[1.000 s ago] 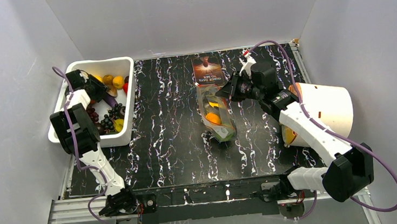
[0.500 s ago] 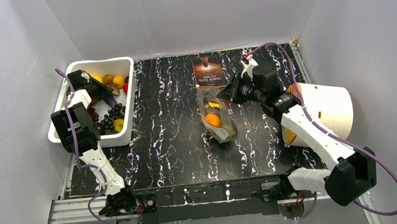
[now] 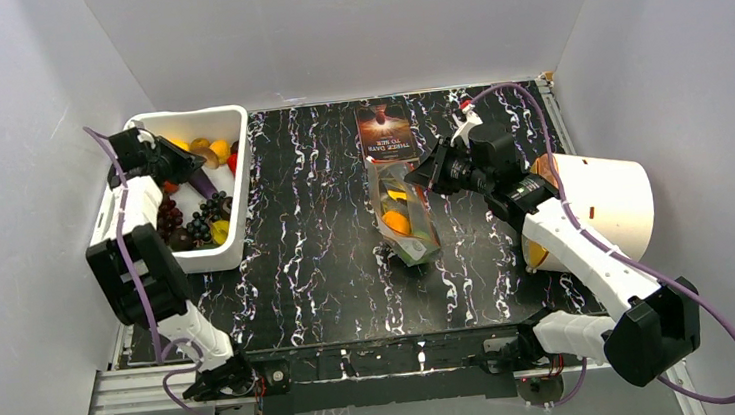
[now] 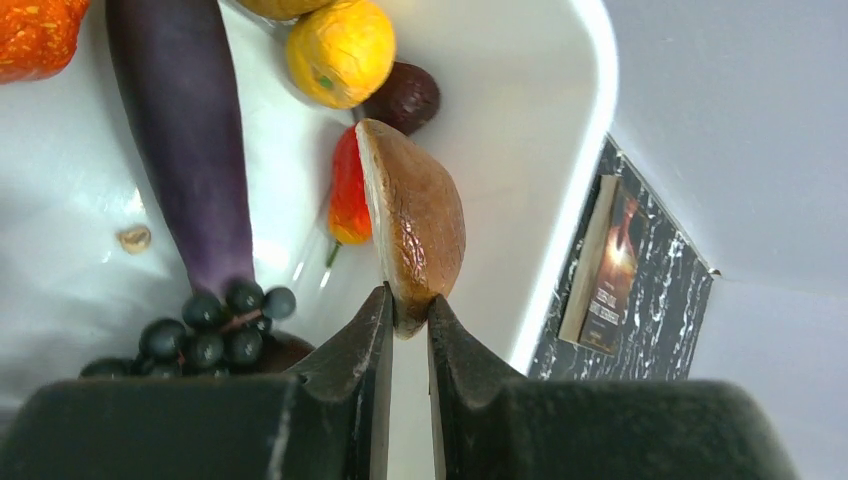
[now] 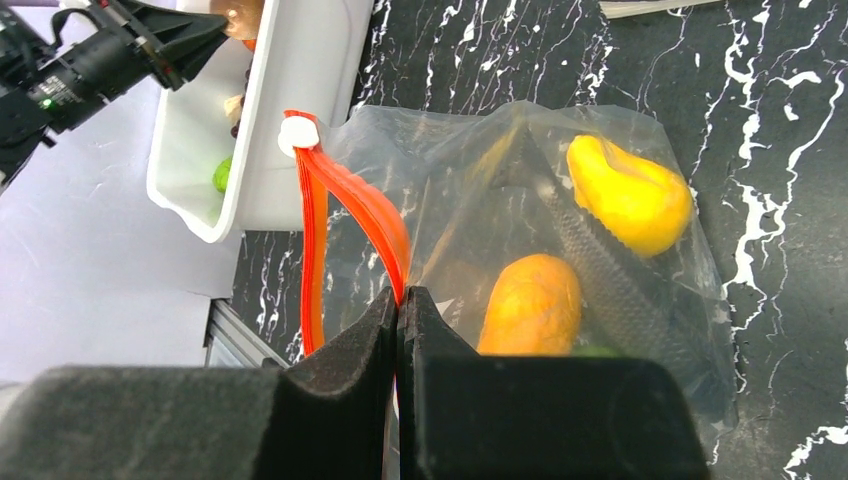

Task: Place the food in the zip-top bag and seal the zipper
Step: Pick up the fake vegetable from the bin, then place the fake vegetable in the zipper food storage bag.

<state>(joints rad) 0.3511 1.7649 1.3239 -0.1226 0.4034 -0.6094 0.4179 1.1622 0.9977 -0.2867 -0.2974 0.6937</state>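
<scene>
Two grips: your right fingers [image 5: 352, 350] pinch the zipper [image 5: 345, 215], propping the zip-top bag [image 5: 600, 130] open, while your left fingers [image 4: 352, 370] pinch a brown food piece [image 4: 420, 230] at the white tub [image 4: 570, 150].

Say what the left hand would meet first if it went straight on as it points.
Beyond the brown piece the left hand grips, probably the dark round fruit, then the white tub's wall; height above them unclear.

Clear zip-top bag [image 5: 480, 170] mid-table, orange and yellow food [image 5: 530, 305] inside, red-orange zipper [image 5: 313, 240] unsealed.
</scene>
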